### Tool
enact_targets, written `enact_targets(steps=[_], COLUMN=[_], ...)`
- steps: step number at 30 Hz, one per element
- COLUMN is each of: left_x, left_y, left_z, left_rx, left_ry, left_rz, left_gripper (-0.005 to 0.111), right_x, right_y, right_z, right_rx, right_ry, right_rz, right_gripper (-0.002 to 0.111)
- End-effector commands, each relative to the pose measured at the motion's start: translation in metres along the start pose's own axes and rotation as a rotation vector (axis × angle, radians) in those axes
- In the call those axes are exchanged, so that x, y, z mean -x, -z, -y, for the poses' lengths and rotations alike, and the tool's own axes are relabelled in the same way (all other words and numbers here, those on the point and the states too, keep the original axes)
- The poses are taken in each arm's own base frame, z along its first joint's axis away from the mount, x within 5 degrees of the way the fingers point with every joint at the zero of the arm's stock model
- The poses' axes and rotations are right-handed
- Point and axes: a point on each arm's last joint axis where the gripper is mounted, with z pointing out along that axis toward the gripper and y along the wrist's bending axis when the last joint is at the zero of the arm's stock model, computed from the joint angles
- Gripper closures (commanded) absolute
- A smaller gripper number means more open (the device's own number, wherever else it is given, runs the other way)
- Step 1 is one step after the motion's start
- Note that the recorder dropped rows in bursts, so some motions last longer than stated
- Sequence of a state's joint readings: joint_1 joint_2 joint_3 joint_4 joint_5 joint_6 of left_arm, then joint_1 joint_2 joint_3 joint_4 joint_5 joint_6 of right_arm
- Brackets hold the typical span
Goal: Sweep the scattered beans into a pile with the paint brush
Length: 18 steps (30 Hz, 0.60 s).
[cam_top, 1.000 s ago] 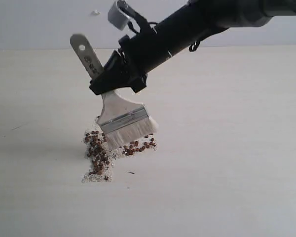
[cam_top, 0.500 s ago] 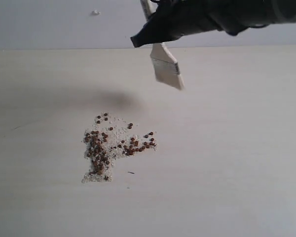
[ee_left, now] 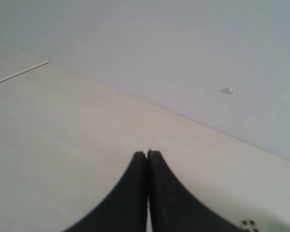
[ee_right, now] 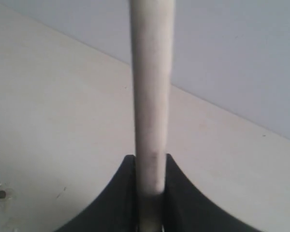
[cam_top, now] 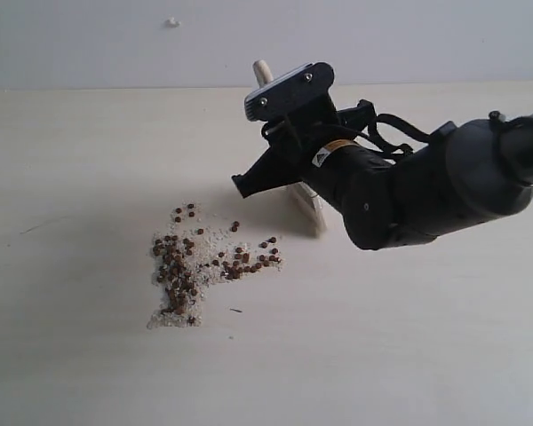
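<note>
One paint brush (cam_top: 310, 208) and two grippers are in view. The right gripper (cam_top: 263, 174) reaches in from the right and is clamped on the brush's pale wooden handle; in the right wrist view its two black jaws pinch the handle (ee_right: 152, 96) from both sides at (ee_right: 150, 163). The brush stands edge-on and steeply tilted, with the handle end toward the far wall and the bristles down by the table (cam_top: 444, 346). Whether the bristles touch the surface cannot be told from here.

The brush sits just right of the beans (cam_top: 249, 258) and apart from them. The beans number in the dozens (too small and crowded for an exact count). They form one pile (cam_top: 179, 275) left of centre, one short arm trailing right from it, and roughly half a dozen loose ones on its far side, all mixed with white grains.

The left gripper (ee_left: 147, 153) holds nothing, its two jaws pressed together over bare table.
</note>
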State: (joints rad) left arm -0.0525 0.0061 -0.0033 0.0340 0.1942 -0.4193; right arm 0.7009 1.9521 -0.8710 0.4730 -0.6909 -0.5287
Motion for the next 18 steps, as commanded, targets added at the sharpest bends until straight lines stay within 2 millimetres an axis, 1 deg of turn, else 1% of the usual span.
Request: enact_targets(steps=[1,3,7,8,13,15,18], left_x=[-0.001,-0.001,-0.001,-0.001,-0.001,-0.001,-0.001], left_y=[0.000,0.000,0.000,0.000,0.000,0.000,0.000], left_z=[0.000,0.000,0.000,0.000,0.000,0.000,0.000], left_rx=[-0.007,-0.007,-0.007,-0.007,-0.007,-0.007,-0.007], left_ry=[0.004,0.004,0.004,0.004,0.004,0.004,0.004], left_rz=[0.000,0.000,0.000,0.000,0.000,0.000,0.000], left_gripper=[0.107,0.107,0.107,0.107,0.107,0.107,0.107], right_x=[-0.009,-0.007,-0.002,-0.001,0.003,0.013,0.032], right_y=[-0.001,0.003,0.015,0.019,0.030,0.039,0.048], right_z=[-0.016,-0.029,-0.065,-0.074,-0.094,-0.101,-0.095], right_rx=[0.039,0.082,0.189,0.214,0.270,0.287,0.279], right_ry=[-0.011,-0.038,-0.034,-0.056,-0.081,-0.092,-0.122], right_rz=[-0.011,-0.005,0.019,0.021,0.030,0.070,0.120], right_gripper=[0.108,0.108,0.108,0.108,0.108,0.108,0.108])
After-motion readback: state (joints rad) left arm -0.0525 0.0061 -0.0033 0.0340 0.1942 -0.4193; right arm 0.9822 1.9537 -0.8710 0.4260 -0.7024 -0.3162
